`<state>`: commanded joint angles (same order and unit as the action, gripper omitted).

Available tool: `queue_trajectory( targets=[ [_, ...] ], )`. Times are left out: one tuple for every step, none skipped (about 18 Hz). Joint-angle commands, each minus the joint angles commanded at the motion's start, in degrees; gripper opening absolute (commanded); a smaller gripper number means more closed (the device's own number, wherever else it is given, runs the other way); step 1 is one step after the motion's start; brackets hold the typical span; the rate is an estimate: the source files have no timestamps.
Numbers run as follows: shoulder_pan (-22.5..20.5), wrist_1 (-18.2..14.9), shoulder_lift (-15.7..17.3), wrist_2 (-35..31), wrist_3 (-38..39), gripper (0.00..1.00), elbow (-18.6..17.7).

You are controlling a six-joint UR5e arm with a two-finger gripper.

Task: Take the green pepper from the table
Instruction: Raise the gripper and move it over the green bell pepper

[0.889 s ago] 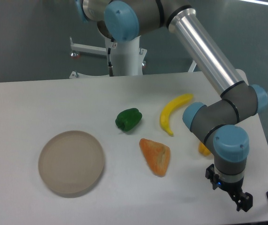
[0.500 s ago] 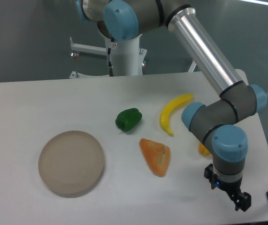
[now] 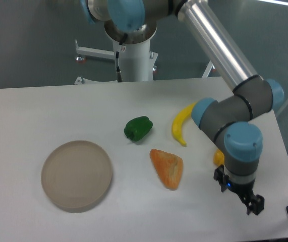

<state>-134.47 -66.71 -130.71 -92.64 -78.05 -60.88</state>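
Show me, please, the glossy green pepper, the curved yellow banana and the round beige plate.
Glossy green pepper (image 3: 138, 128), fixed camera, centre of body.
Curved yellow banana (image 3: 178, 129), fixed camera, middle of curve.
Round beige plate (image 3: 77, 174), fixed camera, bare centre.

A single fixed camera is looking down at an angle from the near side of the table, sitting high enough and far enough back that it is taking in most of the tabletop, from the plate at near left to the gripper at near right. It is facing the far wall, catching the arm's white base post at the table's far edge near the middle of the frame. The top edge is cutting off the arm's upper joints, and the table's near edge is running out of the bottom.
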Motion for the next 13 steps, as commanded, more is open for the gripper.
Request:
queue_trajectory(
  targets=[
    [-0.09,0.0,1.85,0.35,0.52,1.0,-2.55],
    [-0.35,0.0,3.95,0.88,1.49,1.0,-5.53],
    [-0.61,0.0,6.06,1.75,2.45,1.0,-8.35],
    [-0.88,0.09,7.91,3.33,3.16,1.0,-10.99],
    [-0.97,0.09,9.67,5.52,4.04,1.0,-13.88],
    [-1.32,0.35,11.6,7.98,5.26,1.0,-16.44],
    [-1.67,0.26,13.19,9.83,6.58,1.0,-18.55],
    [-1.58,0.35,14.51,11.24,7.38,1.0,-20.92],
    [-1.5,0.44,15.74,11.86,7.39,1.0,-23.29],
    [-1.5,0.7,16.97,12.3,7.39,1.0,-25.75],
    [-1.41,0.96,18.11,13.01,7.3,1.0,-28.13],
    [-1.41,1.49,19.17,14.23,7.38,1.0,-29.89],
    [-1.32,2.02,20.31,15.46,7.39,1.0,-32.08]
  ],
)
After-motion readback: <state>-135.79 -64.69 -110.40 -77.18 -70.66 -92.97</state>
